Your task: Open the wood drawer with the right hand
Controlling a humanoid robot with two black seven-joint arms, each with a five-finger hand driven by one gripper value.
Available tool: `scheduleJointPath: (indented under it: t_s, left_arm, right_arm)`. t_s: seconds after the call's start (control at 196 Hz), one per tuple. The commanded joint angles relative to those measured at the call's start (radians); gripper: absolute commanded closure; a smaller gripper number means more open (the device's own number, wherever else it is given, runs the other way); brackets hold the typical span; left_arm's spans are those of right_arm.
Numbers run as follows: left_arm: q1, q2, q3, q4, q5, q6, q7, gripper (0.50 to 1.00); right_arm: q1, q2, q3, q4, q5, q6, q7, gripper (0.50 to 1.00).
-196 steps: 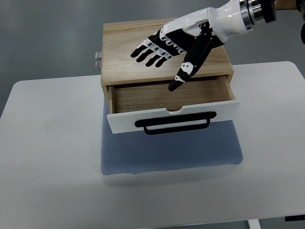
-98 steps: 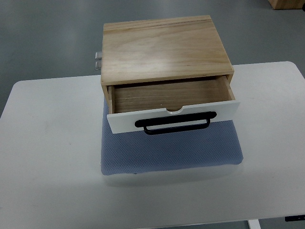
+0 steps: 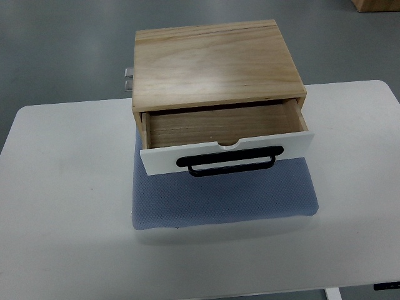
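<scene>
One wood drawer [image 3: 222, 128] stands pulled out of its box [image 3: 215, 62] on our bench [image 3: 62, 187], over a blue mat [image 3: 225, 200]; neither hand shows, so we cannot tell their state.

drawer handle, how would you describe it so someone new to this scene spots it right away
On the white table stands a wooden box over a blue mat. Its drawer is pulled out toward the camera, with a white front panel. The handle is the black bar running across that panel, the only black thing on the table.
</scene>
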Motion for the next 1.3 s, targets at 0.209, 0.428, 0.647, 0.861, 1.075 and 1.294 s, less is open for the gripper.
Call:
scheduleJointPath:
  t_s: [0.209, 0.428, 0.647, 0.861, 1.075, 1.294]
  left_arm:
    - [0.001, 0.000, 0.000, 0.000, 0.000, 0.000, 0.000, 0.500]
    - [-0.001, 0.000, 0.000, 0.000, 0.000, 0.000, 0.000, 0.500]
    - [-0.001, 0.000, 0.001, 0.000, 0.000, 0.000, 0.000, 0.500]
    - [-0.001, 0.000, 0.000, 0.000, 0.000, 0.000, 0.000, 0.500]
    - [-0.001, 0.000, 0.000, 0.000, 0.000, 0.000, 0.000, 0.500]
    - [0.001, 0.000, 0.000, 0.000, 0.000, 0.000, 0.000, 0.500]
  right_arm:
    - [-0.195, 0.159, 0.175, -0.184, -0.076, -0.007, 0.043, 0.562]
    - [-0.282, 0.262, 0.259, -0.299, -0.165, -0.005, 0.046, 0.562]
    - [-0.348, 0.302, 0.282, -0.334, -0.180, 0.022, 0.046, 0.560]
    - [-0.393, 0.329, 0.284, -0.372, -0.180, 0.026, 0.074, 0.560]
    - [-0.445, 0.351, 0.282, -0.381, -0.180, 0.038, 0.076, 0.558]
    - [-0.486, 0.372, 0.282, -0.383, -0.177, 0.067, 0.076, 0.558]
